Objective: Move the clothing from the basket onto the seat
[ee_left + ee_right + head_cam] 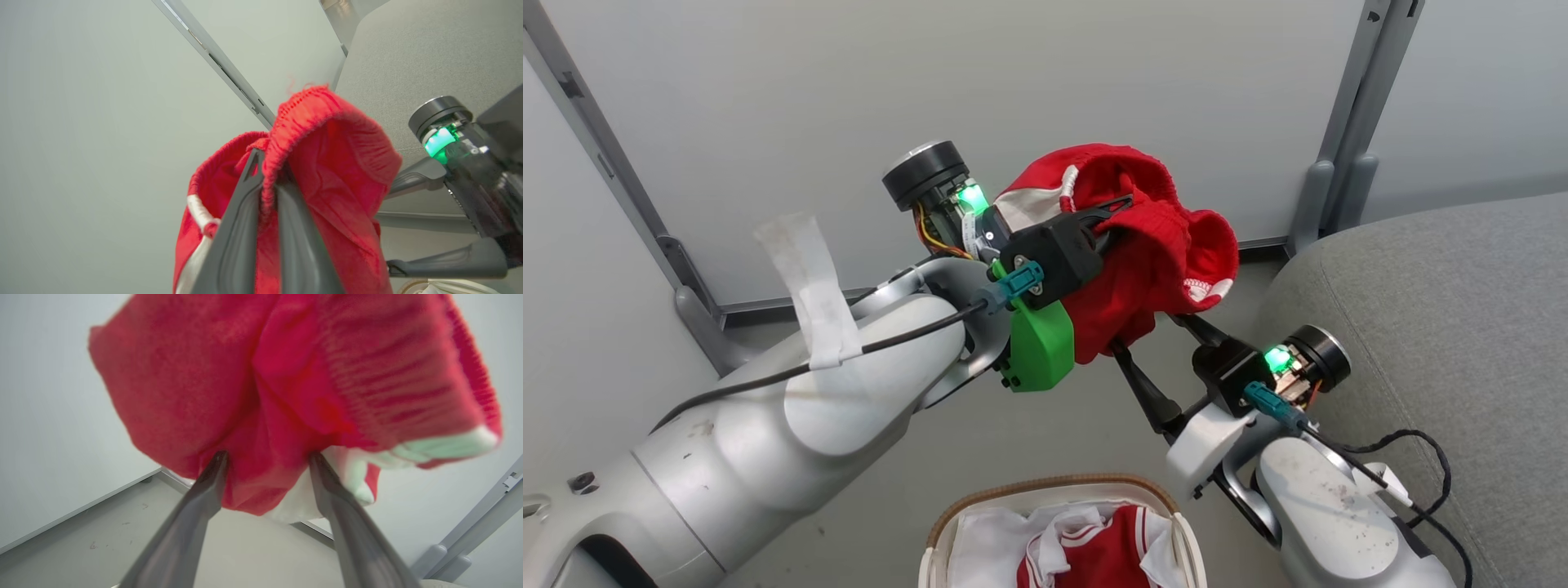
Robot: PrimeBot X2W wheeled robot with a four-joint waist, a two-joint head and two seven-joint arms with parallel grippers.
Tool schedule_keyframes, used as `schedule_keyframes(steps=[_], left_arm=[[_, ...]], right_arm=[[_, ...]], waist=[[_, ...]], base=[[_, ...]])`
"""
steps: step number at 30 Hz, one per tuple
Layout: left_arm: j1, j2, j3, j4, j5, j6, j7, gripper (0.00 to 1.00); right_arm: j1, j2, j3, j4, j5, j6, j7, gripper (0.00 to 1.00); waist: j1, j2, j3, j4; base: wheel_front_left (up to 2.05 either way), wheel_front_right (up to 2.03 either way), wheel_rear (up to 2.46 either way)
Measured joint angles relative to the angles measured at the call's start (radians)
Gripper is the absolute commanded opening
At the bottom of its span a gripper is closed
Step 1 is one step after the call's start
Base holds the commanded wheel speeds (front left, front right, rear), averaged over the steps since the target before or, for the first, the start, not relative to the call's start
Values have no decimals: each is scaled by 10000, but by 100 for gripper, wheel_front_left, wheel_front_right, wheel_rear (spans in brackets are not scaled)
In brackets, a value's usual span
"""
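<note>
Red shorts (1156,261) in left pincer (267,171), jersey (1111,549) in basket (980,502)

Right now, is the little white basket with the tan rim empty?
No. A red jersey with white trim lies in the basket, on its white liner.

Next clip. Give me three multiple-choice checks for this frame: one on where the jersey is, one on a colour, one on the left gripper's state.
1. The jersey lies: A on a table; B in the basket; C on a hanger.
2. The side stripe on the shorts is: A white; B blue; C yellow.
3. The fingers of the left gripper are: A spread wide; B shut on nothing; C shut on the shorts.
B, red-and-white fabric shows inside the tan rim; A, a white band runs along the red cloth; C, fabric is pinched between the close fingers.
</note>
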Motion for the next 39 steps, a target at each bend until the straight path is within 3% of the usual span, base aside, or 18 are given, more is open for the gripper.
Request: schedule_keyframes(steps=[2, 3, 4, 5, 7, 19, 31, 32, 33, 34, 35, 36, 39], left_arm=[[9, -13, -31, -69, -75, 0, 12, 0], [14, -17, -46, -96, -113, 0, 12, 0], [17, -15, -52, -100, -144, 0, 13, 0], [26, -8, -52, -96, -190, 0, 13, 0], [61, 33, -42, -54, -272, 0, 13, 0], [593, 481, 197, 907, -874, 169, -107, 0], [1816, 245, 652, 1891, -1931, 341, -838, 0], [1946, 199, 681, 1935, -2029, 362, -894, 3], [2109, 169, 698, 1979, -2121, 387, -978, 25], [2281, 138, 732, 2013, -2201, 416, -1068, 40], [2424, 107, 759, 2034, -2270, 437, -1124, 76], [2608, 63, 782, 2063, -2320, 441, -1195, 96], [3130, -84, 903, 2113, -2487, 558, -1377, 100]], right_arm=[[-126, 0, 4, 196, 173, 0, 0, 100], [-192, -2, 8, 272, 286, 0, 0, 91], [-260, -2, 29, 330, 357, 0, 2, 46], [-333, -6, 69, 382, 437, 0, 0, 26], [-400, -2, 155, 458, 533, 0, 0, 0], [-455, -2, 272, 472, 654, 0, 0, 0], [-428, -2, -136, 119, 721, 0, 0, 0], [-429, -2, -184, 94, 713, 0, 0, 0], [-429, -2, -255, 67, 692, 0, 0, 0], [-429, -2, -341, 31, 658, 0, 0, 0], [-429, -2, -412, 12, 635, 0, 0, 0], [-429, -2, -491, -6, 621, 0, 0, 0], [-437, 2, -761, -67, 504, 0, 0, 0]], waist=[[0, 0, -8, 24], [0, 0, -9, 35], [0, 0, -8, 42], [0, 0, -5, 50], [0, 1, -2, 54], [0, 0, 75, -90], [0, 0, 170, -264], [0, 1, 172, -271], [0, 0, 172, -276], [0, 0, 170, -279], [0, 0, 167, -279], [0, 0, 167, -280], [0, 0, 171, -286]], base=[[0, 0, 0], [0, 0, 0], [0, 0, 0], [0, 0, 0], [0, 0, 0], [0, 0, 0], [0, 0, 0], [0, 0, 0], [0, 0, 0], [0, 0, 0], [0, 0, 0], [0, 0, 0], [0, 0, 0]])
